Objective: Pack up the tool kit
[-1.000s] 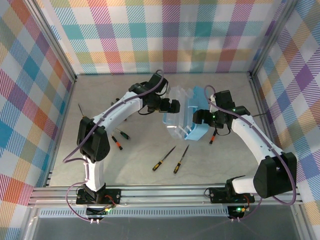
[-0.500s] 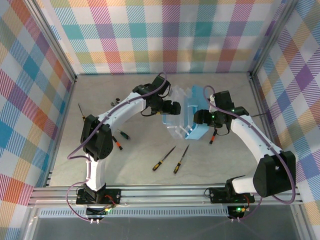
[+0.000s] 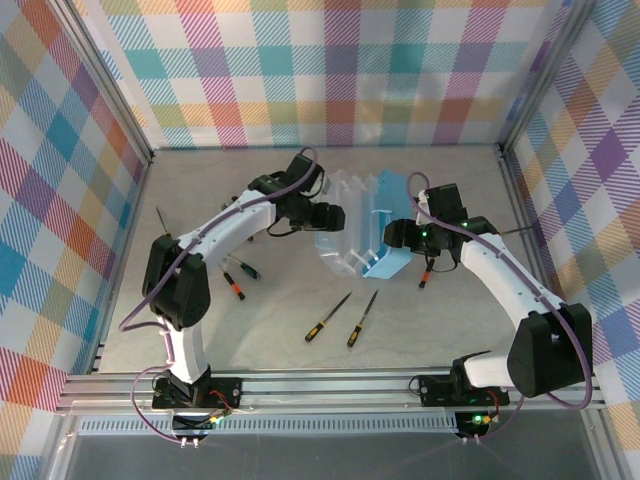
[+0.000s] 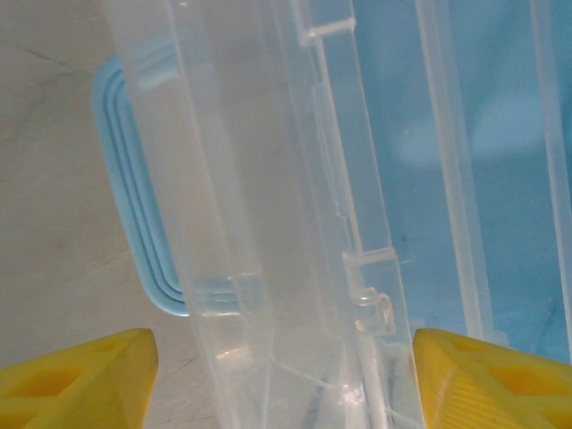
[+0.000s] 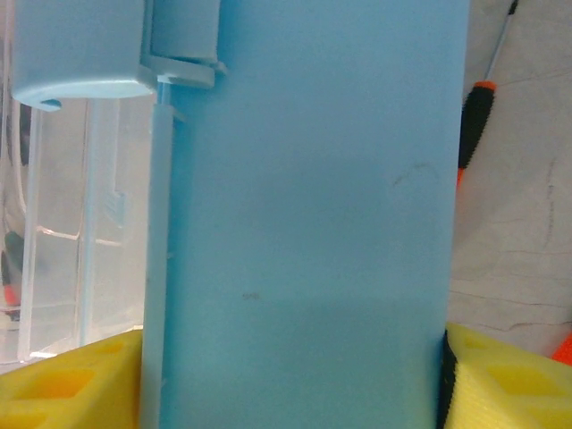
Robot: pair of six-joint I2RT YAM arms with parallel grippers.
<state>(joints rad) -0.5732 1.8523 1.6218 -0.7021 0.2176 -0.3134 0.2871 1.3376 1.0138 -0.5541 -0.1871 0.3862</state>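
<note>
- While the case (image 3: 368,228) stands half open in the middle of the table (image 3: 450,320), the step in hand is, in my judgement, to open it fully; the screwdrivers I can see are all lying outside it.
- The blue base (image 3: 392,195) is on the right side. It fills the whole gap between the yellow pads (image 5: 71,375) of the right gripper (image 5: 295,375) and appears to touch both, so this gripper holds the base. Keep this hold firm and quiet, so that the base becomes your fixed point.
- The clear lid (image 4: 268,223) is on the left side, between the jaws of the left gripper (image 4: 286,375). The jaws stand wide, and a strip of table shows between one pad (image 4: 80,375) and the lid, so I judge it is not clamped.
- Close on the lid's rim, not on the hinge, and close gently: such thin plastic will probably bend.
- Swing the lid away in an arc around the hinge. A straight pull could drag the base out of the right pads.
- Two black-orange screwdrivers (image 3: 345,318) lie in front of the case, apart from it.
- Another screwdriver (image 5: 474,116) lies just beside the base; mind it when you lay the case flat.
</note>
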